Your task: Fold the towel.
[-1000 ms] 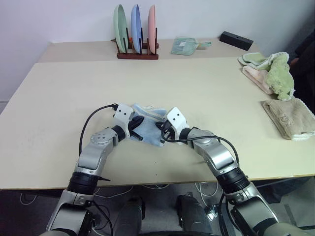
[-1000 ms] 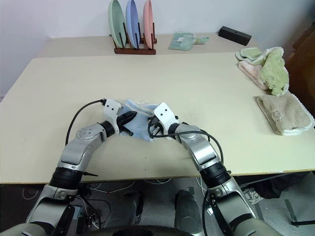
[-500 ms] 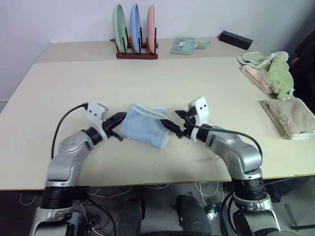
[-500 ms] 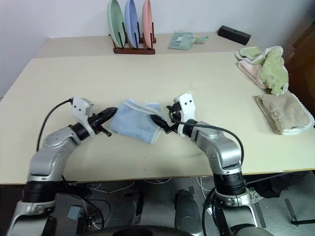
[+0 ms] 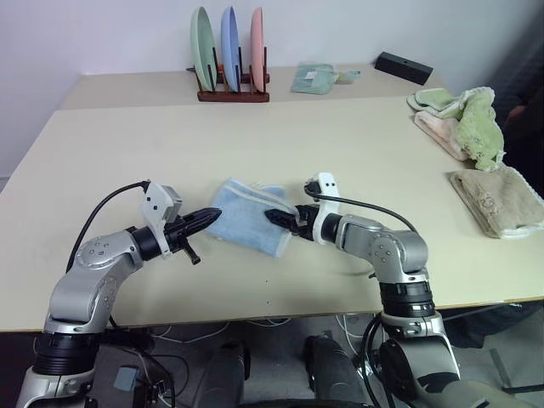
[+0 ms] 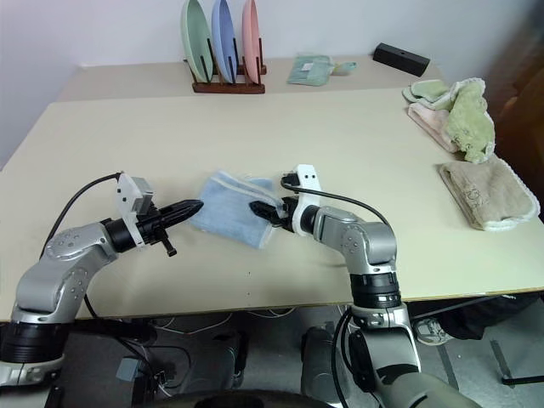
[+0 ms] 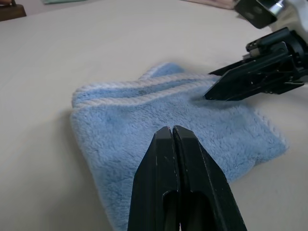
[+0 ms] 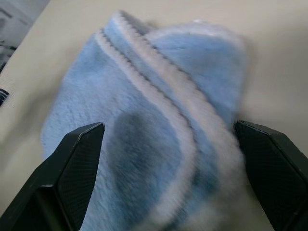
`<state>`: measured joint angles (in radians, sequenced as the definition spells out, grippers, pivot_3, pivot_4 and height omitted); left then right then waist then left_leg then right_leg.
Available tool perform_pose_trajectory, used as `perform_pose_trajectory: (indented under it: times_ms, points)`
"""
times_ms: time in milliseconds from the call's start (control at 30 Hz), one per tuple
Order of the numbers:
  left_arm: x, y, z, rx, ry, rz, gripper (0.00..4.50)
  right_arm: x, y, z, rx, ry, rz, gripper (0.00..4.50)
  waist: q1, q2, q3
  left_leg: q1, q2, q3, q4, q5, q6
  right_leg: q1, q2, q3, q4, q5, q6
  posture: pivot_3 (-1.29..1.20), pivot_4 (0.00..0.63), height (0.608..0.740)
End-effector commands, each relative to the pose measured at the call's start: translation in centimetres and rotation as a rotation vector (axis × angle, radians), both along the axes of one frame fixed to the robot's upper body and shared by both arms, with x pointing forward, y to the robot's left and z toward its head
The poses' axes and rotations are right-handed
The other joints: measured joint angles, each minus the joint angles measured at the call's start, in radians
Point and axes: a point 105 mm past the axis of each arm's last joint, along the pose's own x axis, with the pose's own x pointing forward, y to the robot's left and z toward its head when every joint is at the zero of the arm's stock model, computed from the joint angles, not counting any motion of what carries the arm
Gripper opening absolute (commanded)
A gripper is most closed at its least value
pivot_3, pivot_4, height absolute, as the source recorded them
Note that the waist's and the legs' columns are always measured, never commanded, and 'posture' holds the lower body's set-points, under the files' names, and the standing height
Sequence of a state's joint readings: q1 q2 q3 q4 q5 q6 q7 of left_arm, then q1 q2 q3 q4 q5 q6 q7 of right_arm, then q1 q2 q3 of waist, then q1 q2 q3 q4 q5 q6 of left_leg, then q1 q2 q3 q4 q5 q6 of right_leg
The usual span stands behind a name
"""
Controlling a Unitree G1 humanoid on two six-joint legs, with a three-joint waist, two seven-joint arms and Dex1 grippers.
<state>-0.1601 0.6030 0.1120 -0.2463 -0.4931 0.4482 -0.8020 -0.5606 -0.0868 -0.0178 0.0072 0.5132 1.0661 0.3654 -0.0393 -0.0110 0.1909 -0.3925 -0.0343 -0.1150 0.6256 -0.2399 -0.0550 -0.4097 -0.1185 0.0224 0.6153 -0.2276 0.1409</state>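
**Folded towel on table: status entry**

While the towel point(image 5: 248, 225) lies on the near middle of the table point(image 5: 357, 144) as a compact, layered bundle, its folding is judged largely done; white piped edging is seen running across the upper layer, and one corner sticks out at the far side.

- Left gripper point(image 5: 206, 218): closed with the two fingers pressed together and nothing between them, as seen in the left wrist view; the tip is set just beside the towel's left edge, and whether it touches cannot be told.
- Right gripper point(image 8: 168, 168): jaws spread wide and nothing gripped; in the right wrist view the towel is seen between and beyond the two fingers point(image 8: 72, 168), with the tips at or just over the right edge.
- Plate rack point(image 5: 231, 78), a small pale green cloth point(image 5: 316, 78), a black box point(image 5: 405, 67) and a heap of green and pink towels point(image 5: 463, 119) with a beige towel point(image 5: 497, 200): placed along the far and right sides, well apart from the work.

Remaining, by judgement: perhaps a tidying of the loose corner and squaring of the edges; the right gripper has still to grip the towel before withdrawal of both arms.
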Motion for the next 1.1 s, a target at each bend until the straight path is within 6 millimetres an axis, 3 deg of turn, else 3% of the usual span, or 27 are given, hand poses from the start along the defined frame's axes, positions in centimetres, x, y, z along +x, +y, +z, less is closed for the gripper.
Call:
perform_pose_trajectory:
  times_ms: [33,233,367,433,500,633,700,833,1100]
  points:
    - [-0.4,-0.3,1.0,-0.01,-0.043,-0.001,0.0,0.2,1.5,1.1,0.032,-0.041,0.044,3.03,-0.004,0.0,0.0,0.0,0.0,0.0,0.0,0.0,0.0,0.0,0.0,0.0,0.0,0.0,0.0,0.0,0.15,0.74]
    - [-0.6,-0.4,0.9,-0.015,-0.042,0.01,0.0,0.6,1.1,1.9,0.06,-0.079,0.009,0.06,-0.004,0.0,0.0,0.0,0.0,0.0,-0.001,0.0,0.0,0.0,0.0,0.0,0.0,0.0,0.0,0.0,0.15,0.74]
    - [-0.6,-0.6,0.9,-0.019,-0.047,0.015,0.0,1.3,-1.8,4.9,0.134,-0.176,-0.104,0.06,-0.001,0.0,0.0,0.0,0.0,0.0,-0.001,0.0,0.0,0.0,0.0,0.0,0.0,0.0,0.0,0.0,0.15,0.74]
    - [-0.3,-0.9,1.0,-0.031,-0.048,0.013,0.0,2.1,-6.6,7.7,0.185,-0.254,-0.294,0.06,0.004,0.001,0.0,-0.001,0.0,0.0,-0.001,0.0,0.0,0.0,0.0,0.0,0.0,0.0,0.0,0.0,0.15,0.74]
    - [-0.1,-1.1,1.0,-0.039,-0.046,0.008,0.0,2.1,-10.0,9.0,0.204,-0.291,-0.427,0.06,0.016,0.001,0.0,-0.001,0.0,0.0,0.0,0.0,0.0,0.0,0.0,0.0,-0.001,0.0,0.0,0.0,0.15,0.74]
    - [0.4,-2.6,0.7,-0.052,-0.041,-0.043,0.0,0.5,-19.2,8.3,0.207,-0.247,-0.811,0.06,0.026,0.0,0.0,-0.001,0.0,0.0,-0.001,0.0,0.0,0.0,0.0,0.0,-0.001,0.0,0.0,0.0,0.15,0.74]
    - [0.7,-3.3,0.6,-0.064,-0.037,-0.068,0.0,-0.6,-21.9,6.7,0.244,-0.167,-0.947,0.06,0.026,0.0,0.0,-0.001,0.0,0.0,-0.001,0.0,0.0,0.0,0.0,0.0,-0.001,0.0,0.0,0.0,0.15,0.74]
    - [1.2,-4.6,0.7,-0.076,-0.039,-0.112,0.0,-2.6,-24.1,3.4,0.242,-0.024,-1.119,0.06,0.014,0.002,0.0,0.0,0.0,0.001,-0.001,0.0,0.0,0.0,0.0,0.0,-0.001,0.0,0.0,0.0,0.15,0.74]
    - [1.5,-5.3,0.4,-0.075,-0.034,-0.144,0.0,-4.9,-26.5,1.4,0.285,0.064,-1.315,0.06,0.0,0.005,0.0,0.0,0.0,0.001,-0.003,0.0,0.0,0.0,0.0,0.0,-0.001,0.0,0.0,0.0,0.15,0.74]
